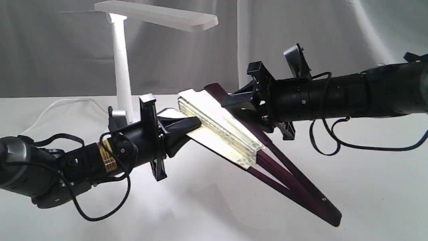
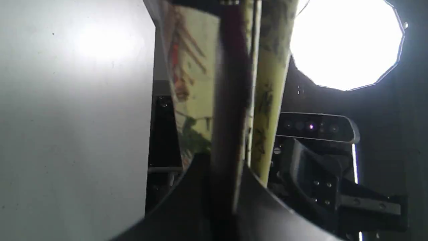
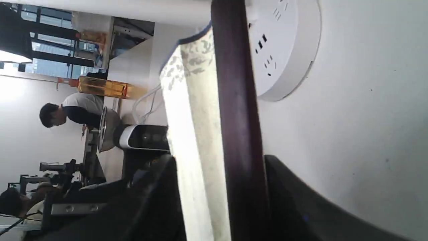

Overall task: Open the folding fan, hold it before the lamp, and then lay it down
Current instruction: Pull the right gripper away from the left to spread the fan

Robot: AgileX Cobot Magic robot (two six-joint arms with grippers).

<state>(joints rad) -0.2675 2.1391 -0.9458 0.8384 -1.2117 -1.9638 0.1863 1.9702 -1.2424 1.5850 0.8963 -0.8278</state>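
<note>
You have one white table (image 1: pixel 214 207) bearing one lamp (image 1: pixel 120 67). One folding fan (image 1: pixel 220 124), partly spread, is held above the table near the lamp. There are two grippers. The left gripper (image 1: pixel 194 130) is clamped on the fan. The right gripper (image 1: pixel 240 113) straddles a guard, and I cannot tell whether it grips.

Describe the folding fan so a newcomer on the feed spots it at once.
Find the white lamp, back left in the exterior view. Just in front of it the left gripper is clamped on the folding fan, with the right gripper straddling it from the other side. It is the only long slanted thing: cream pleated paper narrowing to dark maroon ribs.
</note>
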